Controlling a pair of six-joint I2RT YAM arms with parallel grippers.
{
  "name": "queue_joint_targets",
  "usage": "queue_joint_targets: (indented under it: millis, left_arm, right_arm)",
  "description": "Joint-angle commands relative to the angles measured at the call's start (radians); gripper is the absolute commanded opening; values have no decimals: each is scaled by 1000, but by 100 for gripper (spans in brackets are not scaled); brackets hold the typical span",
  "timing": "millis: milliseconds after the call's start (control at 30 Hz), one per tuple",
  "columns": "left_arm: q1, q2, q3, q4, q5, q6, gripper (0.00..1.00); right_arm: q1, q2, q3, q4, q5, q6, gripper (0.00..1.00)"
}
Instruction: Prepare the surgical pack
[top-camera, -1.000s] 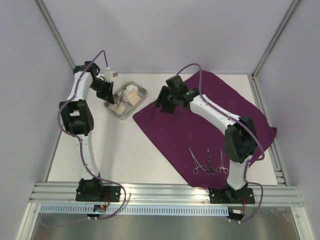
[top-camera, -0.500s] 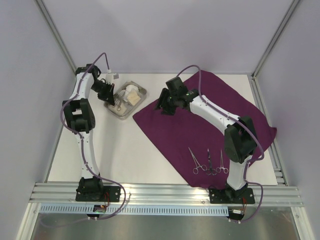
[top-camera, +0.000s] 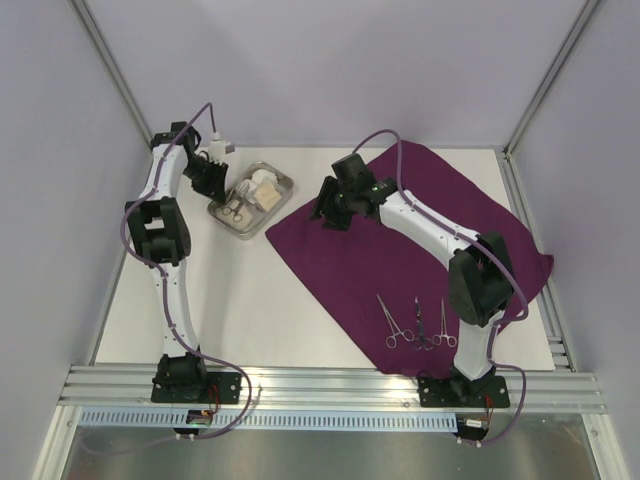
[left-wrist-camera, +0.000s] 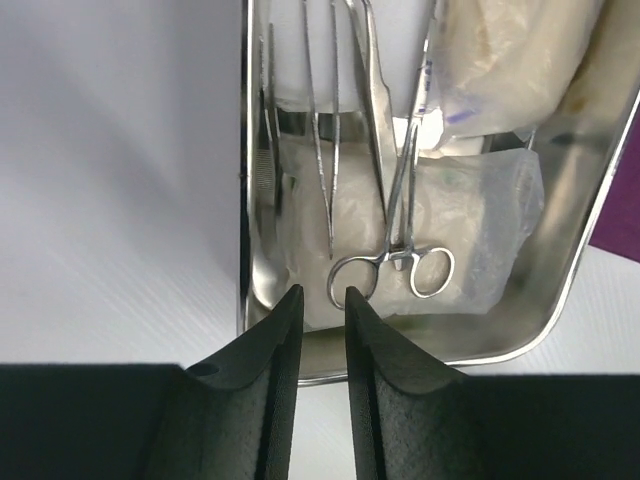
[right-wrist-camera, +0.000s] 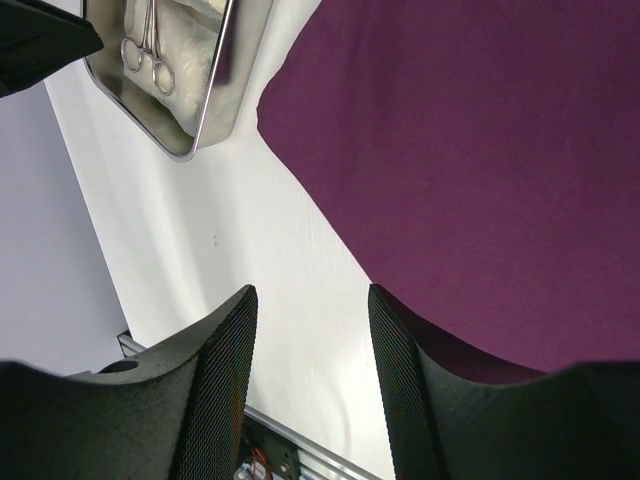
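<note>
From where I stand there are three clamps (top-camera: 387, 322) (top-camera: 419, 322) (top-camera: 442, 322) on the cloth (top-camera: 380, 250) and one more clamp (top-camera: 232, 208) in the tray (top-camera: 288, 182); that makes four clamps; there is just the one cloth and just the one tray. The gauze (top-camera: 266, 188) in the tray is harder to count; the left wrist view shows at least two packets, but I cannot tell the exact number. There are two arms, a left arm (top-camera: 160, 230) and a right arm (top-camera: 440, 235).
</note>
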Motion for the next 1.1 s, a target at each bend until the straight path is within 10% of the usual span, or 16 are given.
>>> queue_joint_targets:
  millis: [0,267,600,833,1067]
  left_arm:
    - [5,-5,34,56,-63,-31,32]
    - [4,-86,28,63,-89,-89,33]
    - [2,-338,-99,-19,-107,-192,52]
    - [-24,-465,-196,-97,-115,-173,69]
    - [-62,-556,-305,-109,-94,-175,70]
  right_arm:
    - [-2,-37,9,-13,-11,-21,51]
    - [-27,-72,46,-182,117,-134,49]
    - [-199,-360,-332,-556,234,-327,46]
    - [-125,-445,-556,-382,24,-409,48]
    - [-15,-314,-549,-406,128,-452,39]
